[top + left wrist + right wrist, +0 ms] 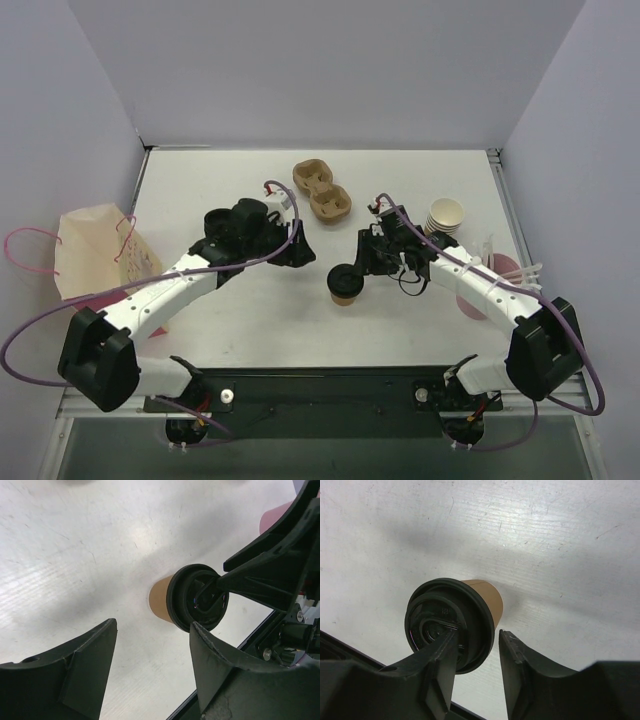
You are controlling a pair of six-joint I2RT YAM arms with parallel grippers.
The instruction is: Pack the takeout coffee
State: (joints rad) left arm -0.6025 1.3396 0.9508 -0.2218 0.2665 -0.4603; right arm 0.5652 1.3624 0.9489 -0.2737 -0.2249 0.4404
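The takeout coffee (345, 286), a brown paper cup with a black lid, stands on the white table at centre. My right gripper (356, 270) is open right at it. In the right wrist view one finger (440, 655) lies over the lid (445, 620). The other finger (512, 652) is beside the cup wall (490, 597) with a small gap, and the gripper (479, 632) straddles the lid's rim. My left gripper (303, 250) is open and empty a short way to the cup's upper left. Its view (153, 625) shows the cup (160, 599) ahead of its fingers.
A brown cup-holder tray (322, 190) lies at the back centre. A stack of lidless tan cups (444, 217) stands at right. A paper bag with pink handles (95, 250) is at far left. Pink and white items (505, 270) lie at the right edge.
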